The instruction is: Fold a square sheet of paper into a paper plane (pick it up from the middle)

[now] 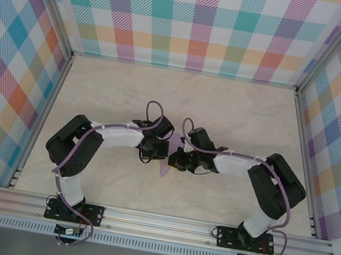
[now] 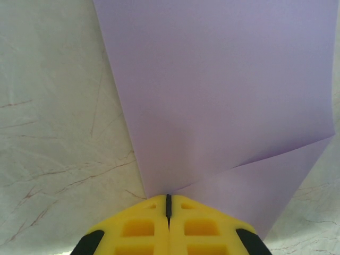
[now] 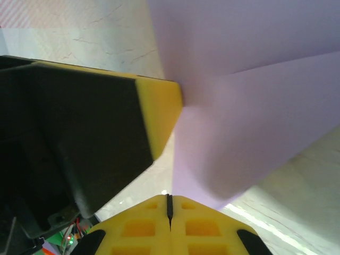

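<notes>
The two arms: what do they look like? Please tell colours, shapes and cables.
Both the left arm and the right arm have bulky black joints and white links, on black base plates. A thin purple cable runs along each and loops near the wrist. The fingers are bright yellow blocks with rectangular hollows.

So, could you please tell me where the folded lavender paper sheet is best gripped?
Probably at an edge of the folded lavender paper sheet, edge-on from either side: it is thin, and the left gripper and right gripper pinch it so.
</notes>
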Controlling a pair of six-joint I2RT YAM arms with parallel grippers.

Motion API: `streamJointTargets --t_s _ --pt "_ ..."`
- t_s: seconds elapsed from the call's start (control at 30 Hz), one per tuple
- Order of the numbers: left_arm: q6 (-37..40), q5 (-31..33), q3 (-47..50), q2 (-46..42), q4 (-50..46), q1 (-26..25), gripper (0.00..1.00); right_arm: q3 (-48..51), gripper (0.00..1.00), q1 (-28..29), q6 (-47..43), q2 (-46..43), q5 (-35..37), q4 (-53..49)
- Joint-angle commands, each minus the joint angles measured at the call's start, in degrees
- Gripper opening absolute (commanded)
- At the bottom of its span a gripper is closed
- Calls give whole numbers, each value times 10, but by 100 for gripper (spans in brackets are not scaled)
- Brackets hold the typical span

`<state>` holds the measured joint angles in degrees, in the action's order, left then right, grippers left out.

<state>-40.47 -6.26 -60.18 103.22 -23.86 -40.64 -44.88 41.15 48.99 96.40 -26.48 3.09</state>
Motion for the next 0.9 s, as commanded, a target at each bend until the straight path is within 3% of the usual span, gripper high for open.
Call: streamJointTargets --t_s 0.0,0.87 --pt "2 62 42 48 -92 -1 0 2 0 8 28 23 -21 40" --pt "-17 81 52 40 -91 -1 0 29 0 46 22 44 -10 16"
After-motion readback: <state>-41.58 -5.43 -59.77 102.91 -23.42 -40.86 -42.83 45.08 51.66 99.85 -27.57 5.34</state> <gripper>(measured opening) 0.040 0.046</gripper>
